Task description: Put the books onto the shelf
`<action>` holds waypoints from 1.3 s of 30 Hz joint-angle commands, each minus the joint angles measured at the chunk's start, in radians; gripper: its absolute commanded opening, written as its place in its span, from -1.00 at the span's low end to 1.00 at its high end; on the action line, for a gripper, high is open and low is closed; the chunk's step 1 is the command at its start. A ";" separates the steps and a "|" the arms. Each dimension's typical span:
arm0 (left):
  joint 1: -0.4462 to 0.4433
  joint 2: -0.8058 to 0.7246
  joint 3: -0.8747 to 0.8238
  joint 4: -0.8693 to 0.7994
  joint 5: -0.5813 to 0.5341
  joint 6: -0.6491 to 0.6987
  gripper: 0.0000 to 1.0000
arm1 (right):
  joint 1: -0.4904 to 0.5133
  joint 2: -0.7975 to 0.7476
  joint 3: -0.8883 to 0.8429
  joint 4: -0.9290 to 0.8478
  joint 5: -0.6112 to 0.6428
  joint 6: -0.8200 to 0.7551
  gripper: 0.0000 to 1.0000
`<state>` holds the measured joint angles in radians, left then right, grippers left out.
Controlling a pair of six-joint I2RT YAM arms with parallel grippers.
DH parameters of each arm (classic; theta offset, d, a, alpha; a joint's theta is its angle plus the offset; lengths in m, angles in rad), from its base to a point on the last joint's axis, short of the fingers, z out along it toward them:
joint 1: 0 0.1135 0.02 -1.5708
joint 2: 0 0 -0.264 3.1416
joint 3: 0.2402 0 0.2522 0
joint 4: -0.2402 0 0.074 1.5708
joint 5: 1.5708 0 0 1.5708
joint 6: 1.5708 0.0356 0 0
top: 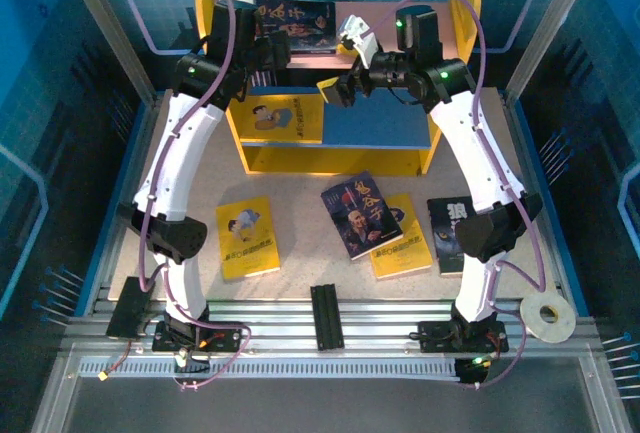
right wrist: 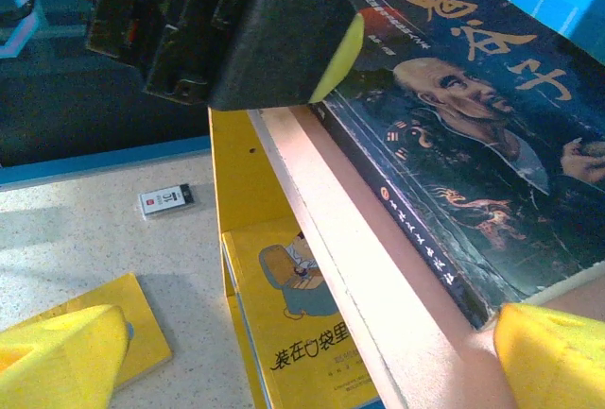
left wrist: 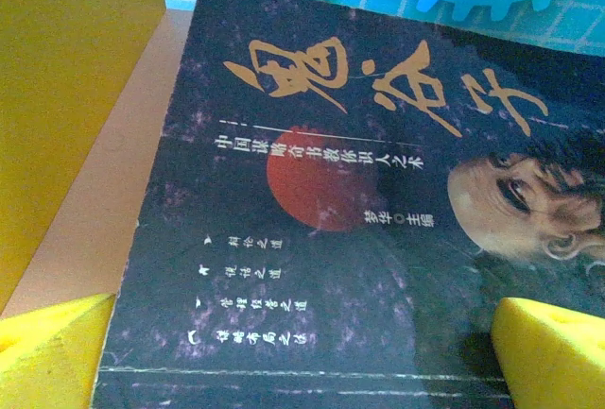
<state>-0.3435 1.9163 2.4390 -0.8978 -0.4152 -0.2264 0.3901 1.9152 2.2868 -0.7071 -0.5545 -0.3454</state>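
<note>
The shelf stands at the back of the table. A dark navy portrait book lies flat on its pink upper board, and a yellow cartoon book lies on the blue lower board. My left gripper hovers open just over the navy book, its yellow fingertips wide apart. My right gripper is open in front of the pink board's edge, holding nothing. On the table lie a yellow book, a navy portrait book over another yellow one, and a dark wolf book.
A small white-and-black card lies on the table left of the shelf. A tape roll sits at the front right, and a black bar lies on the rail between the arm bases. Blue walls enclose the table.
</note>
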 commanded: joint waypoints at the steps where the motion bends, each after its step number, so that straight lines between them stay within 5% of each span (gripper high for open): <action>1: -0.002 -0.042 -0.046 0.035 0.028 0.013 0.98 | 0.046 0.005 -0.046 -0.137 -0.071 0.000 1.00; 18: -0.002 -0.203 -0.241 0.085 0.001 0.005 0.98 | 0.078 -0.065 -0.125 -0.089 -0.077 0.025 1.00; 39: 0.045 -0.292 -0.209 0.082 -0.073 0.056 0.99 | 0.076 -0.003 -0.058 -0.065 -0.039 0.084 1.00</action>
<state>-0.3134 1.6924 2.2353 -0.8513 -0.4397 -0.1993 0.4496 1.8633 2.2227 -0.7052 -0.5659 -0.3050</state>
